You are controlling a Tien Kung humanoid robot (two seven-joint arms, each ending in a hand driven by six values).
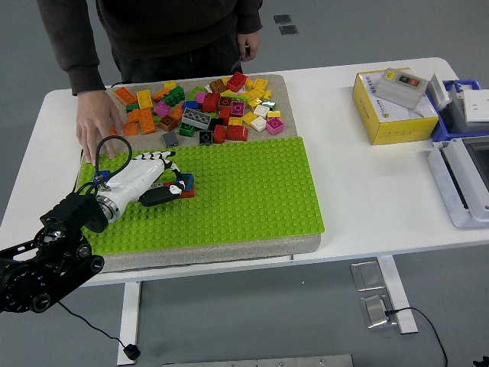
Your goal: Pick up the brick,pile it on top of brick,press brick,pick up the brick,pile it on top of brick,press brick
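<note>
Even, bright overhead light; soft, faint shadows under the table (367, 206); sharp focus throughout, no glare or visible distortion.

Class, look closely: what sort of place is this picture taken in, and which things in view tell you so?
Probably a robotics lab or test workspace: a robot's left hand works on a green baseplate on a white table, a person stands by, and a push-button control box sits to the side.

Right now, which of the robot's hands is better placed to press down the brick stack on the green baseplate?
Left. The left hand is already over the green baseplate, its fingers at the brick stack. The right arm is out of view.
</note>
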